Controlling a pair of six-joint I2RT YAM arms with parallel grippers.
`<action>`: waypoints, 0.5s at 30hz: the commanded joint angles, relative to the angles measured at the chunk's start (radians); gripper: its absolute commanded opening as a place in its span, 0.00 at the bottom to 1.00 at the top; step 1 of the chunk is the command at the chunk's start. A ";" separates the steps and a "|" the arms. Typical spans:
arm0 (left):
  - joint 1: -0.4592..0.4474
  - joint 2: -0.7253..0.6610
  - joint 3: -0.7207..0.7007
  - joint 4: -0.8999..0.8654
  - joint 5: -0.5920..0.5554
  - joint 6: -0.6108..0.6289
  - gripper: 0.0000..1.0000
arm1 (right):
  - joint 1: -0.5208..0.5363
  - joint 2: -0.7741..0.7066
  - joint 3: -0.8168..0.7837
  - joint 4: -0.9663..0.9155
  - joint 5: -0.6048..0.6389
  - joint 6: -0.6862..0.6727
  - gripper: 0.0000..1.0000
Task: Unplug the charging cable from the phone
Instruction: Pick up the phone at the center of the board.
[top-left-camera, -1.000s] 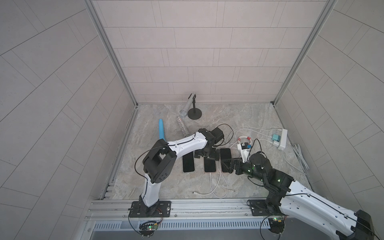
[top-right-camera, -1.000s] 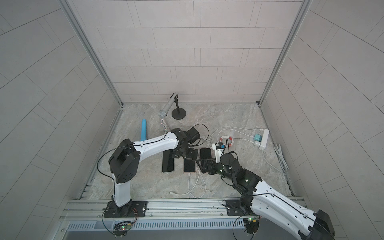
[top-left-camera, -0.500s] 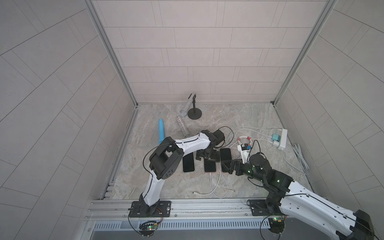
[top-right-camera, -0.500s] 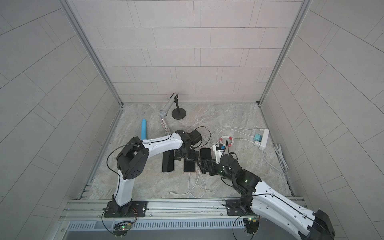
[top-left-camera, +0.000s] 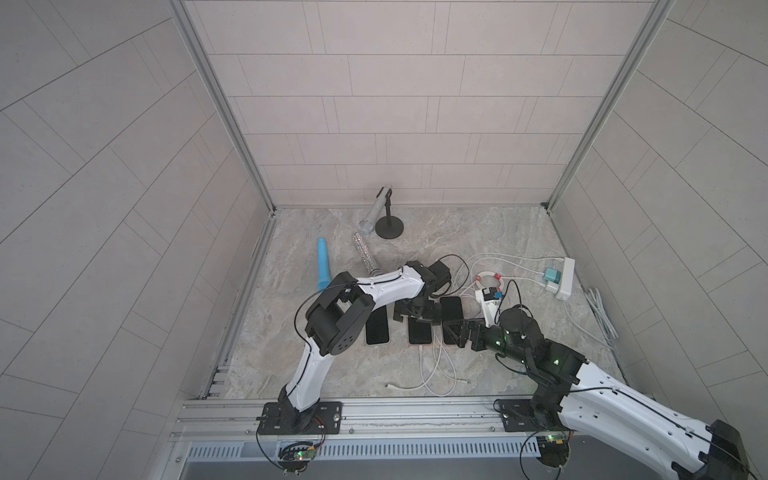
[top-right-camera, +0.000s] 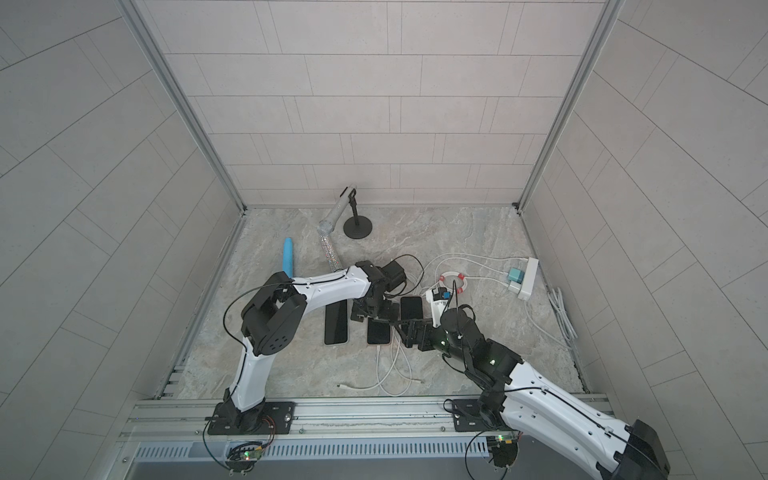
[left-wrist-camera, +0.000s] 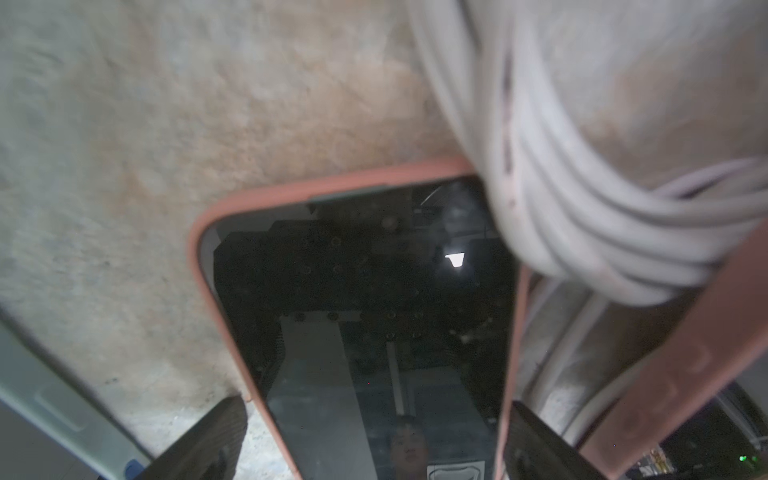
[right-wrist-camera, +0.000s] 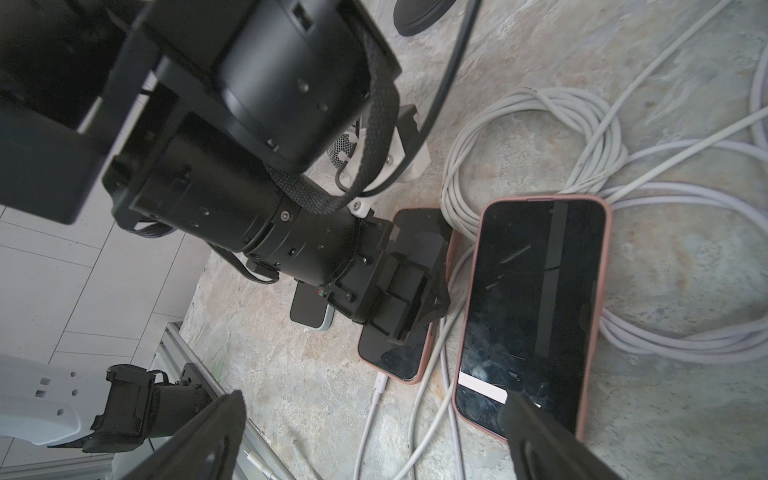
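Two grippers stand open: the left gripper (left-wrist-camera: 374, 419) straddles the pink-cased phone (left-wrist-camera: 365, 291) flat on the table (top-left-camera: 332, 257), unclamped, while the right gripper (right-wrist-camera: 374, 403) hovers wide beside it. We judge bracing is in hand; next, the right must pinch the charging cable plug (right-wrist-camera: 379, 381) at the phone's near end. The left arm (top-left-camera: 386, 286) hides its far half.

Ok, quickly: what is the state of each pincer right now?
Left pincer: open, its fingers on either side of the pink-cased phone.
Right pincer: open, holding nothing.

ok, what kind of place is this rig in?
Probably a robot lab test cell: panelled walls box in the tabletop, arms bolted to an aluminium rail, phones and cables as props.
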 joint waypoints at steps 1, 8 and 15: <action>-0.004 0.028 0.023 -0.016 -0.018 -0.014 0.96 | -0.004 -0.009 -0.015 0.010 0.005 0.005 1.00; -0.004 0.049 0.042 -0.033 -0.052 -0.024 0.89 | -0.004 -0.008 -0.017 0.010 0.001 0.008 1.00; -0.001 0.047 0.041 -0.033 -0.058 -0.034 0.83 | -0.006 -0.011 -0.019 0.012 0.001 0.009 1.00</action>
